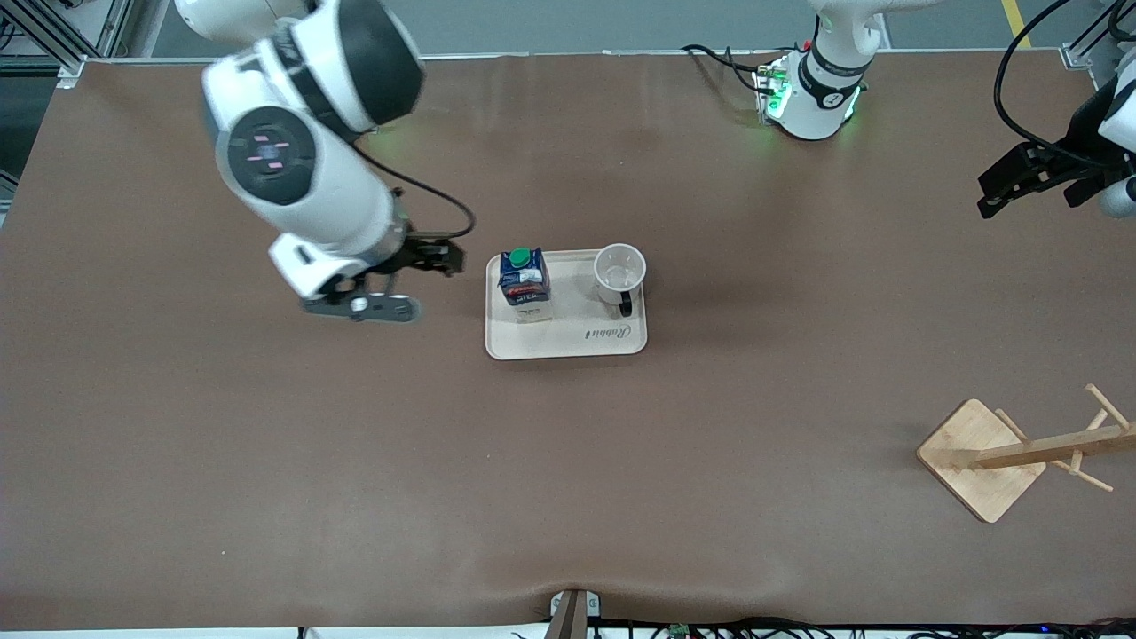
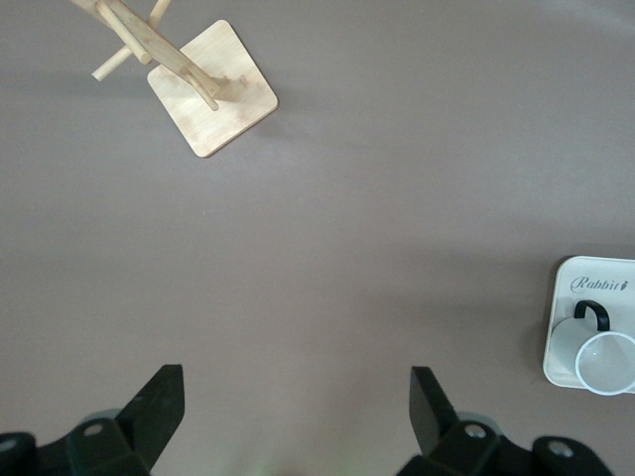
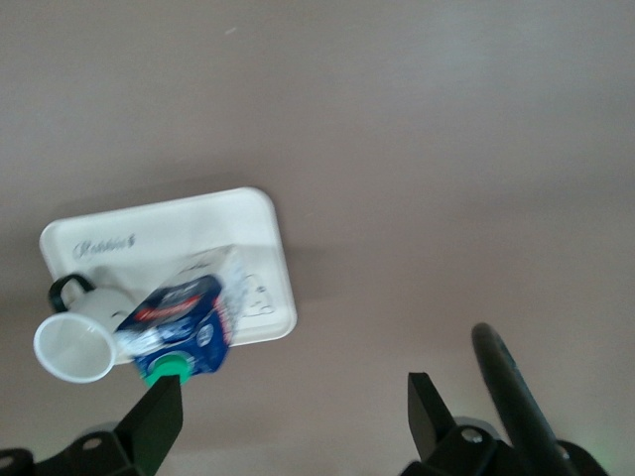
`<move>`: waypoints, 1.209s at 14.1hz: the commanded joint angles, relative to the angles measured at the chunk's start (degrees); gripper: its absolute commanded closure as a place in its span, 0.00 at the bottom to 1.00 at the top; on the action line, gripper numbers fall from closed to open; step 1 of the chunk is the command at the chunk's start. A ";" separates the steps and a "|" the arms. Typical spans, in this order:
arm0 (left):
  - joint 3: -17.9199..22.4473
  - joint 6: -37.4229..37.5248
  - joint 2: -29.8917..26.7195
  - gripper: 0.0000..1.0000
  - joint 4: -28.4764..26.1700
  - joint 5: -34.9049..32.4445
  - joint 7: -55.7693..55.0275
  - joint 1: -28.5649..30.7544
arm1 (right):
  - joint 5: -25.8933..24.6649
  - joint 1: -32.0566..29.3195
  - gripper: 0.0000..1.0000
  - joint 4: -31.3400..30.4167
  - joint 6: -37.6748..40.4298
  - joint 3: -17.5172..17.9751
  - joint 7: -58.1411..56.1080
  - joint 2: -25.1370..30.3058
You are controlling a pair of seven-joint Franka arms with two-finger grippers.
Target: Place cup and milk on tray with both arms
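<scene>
Milk carton (image 1: 524,277) and smiley mug (image 1: 619,274) upright side by side on the cream tray (image 1: 568,342), right gripper (image 1: 404,280) empty with fingers spread, just beside the tray, left gripper (image 1: 1021,182) empty, fingers spread, over bare table near the wooden mug rack (image 1: 1021,453).

Tray (image 1: 568,342) lies mid-surface (image 1: 568,497). On it, upright: milk (image 1: 524,282) at the end toward the right arm, cup (image 1: 619,273) at the end toward the left arm, apart from each other, both on the tray's half farther from the front camera. Wooden rack (image 1: 1021,457) stands well apart, toward the left arm's end, nearer the front camera than the tray. Right tool (image 1: 426,257) hangs just beside the tray's milk end, fingers spread. Left tool (image 1: 1007,191) is over the surface's edge at the left arm's end, fingers (image 2: 159,402) spread.
</scene>
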State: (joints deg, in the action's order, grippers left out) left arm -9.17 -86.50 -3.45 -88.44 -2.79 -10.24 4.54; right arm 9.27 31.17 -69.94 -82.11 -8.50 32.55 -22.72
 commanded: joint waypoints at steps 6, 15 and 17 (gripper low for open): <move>-0.06 -1.30 -0.41 0.00 -0.77 0.59 0.66 0.21 | -5.10 -13.24 0.00 1.03 9.06 -0.29 -13.63 8.74; -0.06 -1.30 -0.41 0.00 -0.86 0.68 0.66 0.38 | -8.57 -25.62 0.00 -14.33 5.48 -0.91 -29.45 21.47; -0.06 -1.30 -0.41 0.00 -0.86 0.68 0.66 0.38 | -8.66 -26.59 0.00 -15.84 5.12 -1.08 -31.23 24.03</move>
State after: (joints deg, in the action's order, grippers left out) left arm -9.16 -87.16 -3.38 -88.80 -2.79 -10.21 4.57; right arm 1.18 5.67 -80.40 -75.27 -10.34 2.89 -4.24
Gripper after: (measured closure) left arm 0.000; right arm 0.000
